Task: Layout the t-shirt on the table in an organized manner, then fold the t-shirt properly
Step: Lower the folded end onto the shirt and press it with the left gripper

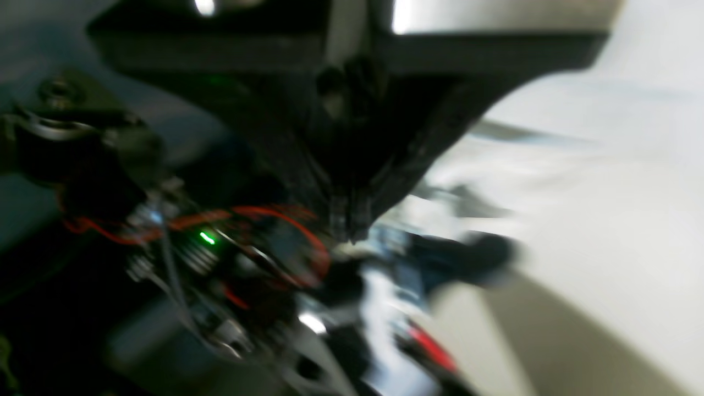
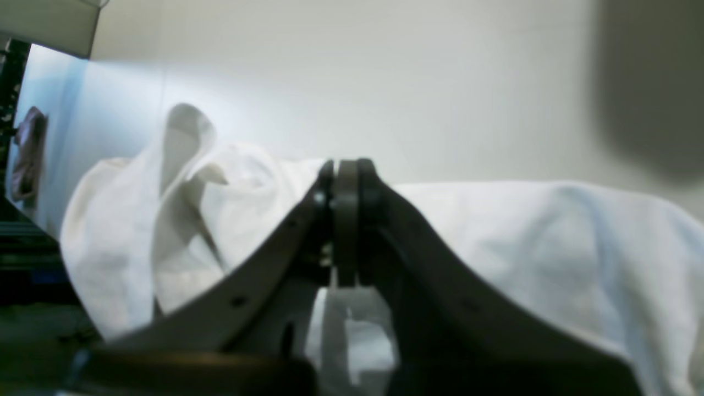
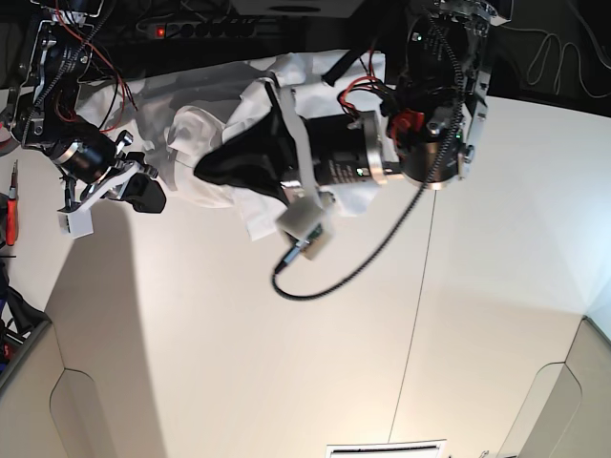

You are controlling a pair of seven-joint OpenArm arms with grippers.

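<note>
Over the wide, smooth off-white table (image 3: pixel 239 363), with its thin dark seam line (image 3: pixel 417 315) running across: two arms up at the far edge, both busy around the same heap of cloth.

Crumpled at the far side of the tabletop, the big plain white short-sleeved t-shirt (image 3: pixel 205 114) of thin soft cloth, bunched and rumpled, nowhere near flat, partly hidden behind the arm in the middle of the base view. Seen from the right wrist, the same white shirt (image 2: pixel 528 236) lying in soft humps, one fold standing up in a loop at the left, pale tabletop (image 2: pixel 385 82) stretching beyond.

Right gripper (image 3: pixel 143 196), black, at the left of the base view, just beside the shirt's left edge. Clenched tight in the wrist view, right gripper (image 2: pixel 345 176) with fingertips pressed together and no gap visible; whether any cloth is pinched there, impossible to tell, though the shirt lies directly behind and below.

Left gripper (image 3: pixel 215 167), dark and tapered, reaching across in front of the heap, tip in the air well above the cloth. Wrist view badly blurred: left gripper (image 1: pixel 352 231) narrowing to a closed point, nothing recognisable between the jaws. Red wires (image 1: pixel 286 220) and a green light (image 1: pixel 207 237) smeared behind it. A black cable (image 3: pixel 353 258) looping down from that arm over the tabletop.
</note>
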